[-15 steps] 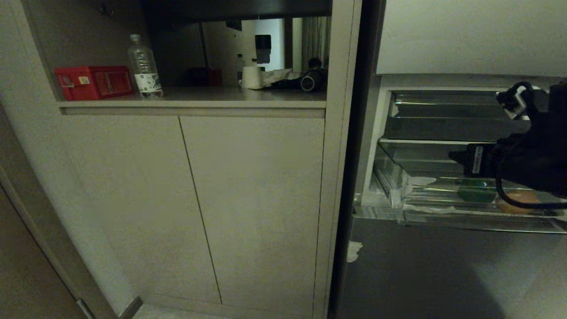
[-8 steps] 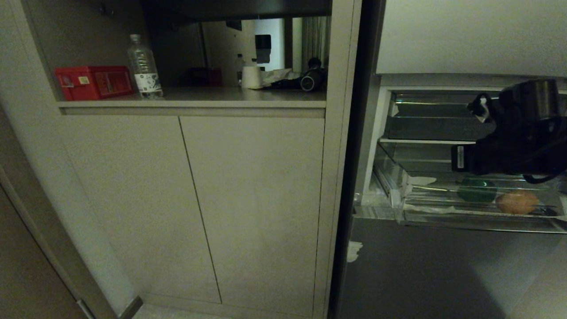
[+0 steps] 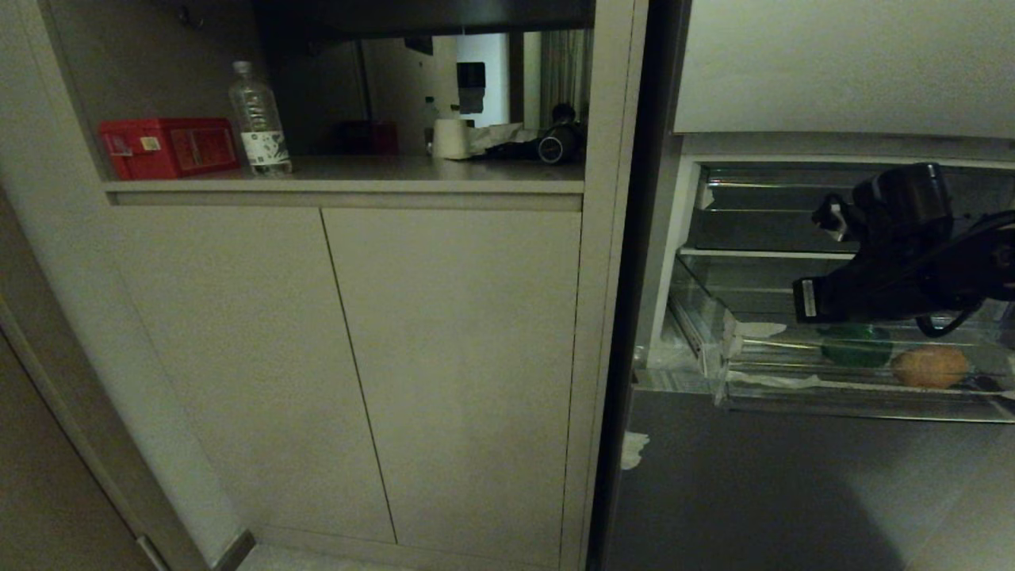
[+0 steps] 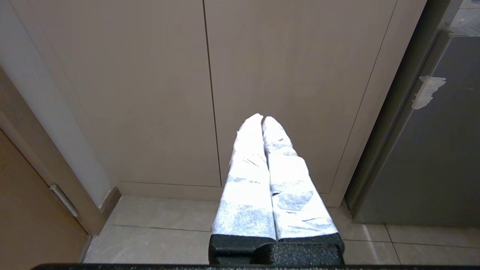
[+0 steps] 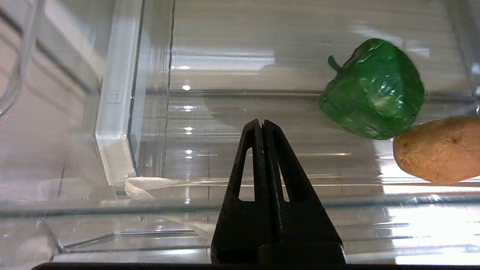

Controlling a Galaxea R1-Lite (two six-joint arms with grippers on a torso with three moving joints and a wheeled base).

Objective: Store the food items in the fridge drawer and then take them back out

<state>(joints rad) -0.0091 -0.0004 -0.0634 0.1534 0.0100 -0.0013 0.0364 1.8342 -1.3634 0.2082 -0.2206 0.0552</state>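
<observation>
On your far left, a red box (image 3: pixel 168 147) and a water bottle (image 3: pixel 258 120) stand on the shelf (image 3: pixel 341 184) above the closed cabinet doors (image 3: pixel 349 365). Your left gripper (image 4: pixel 262 122) hangs low in front of those doors, its wrapped fingers pressed together on nothing. Further right, the fridge drawer (image 3: pixel 840 396) stands pulled out, and your right gripper (image 5: pixel 261 123) is above its open top, jaws pressed tight together and empty. Inside the drawer, toward its right end, you have the green pepper (image 5: pixel 373 90) with the orange-brown round piece (image 5: pixel 438 150) lying just beside it.
</observation>
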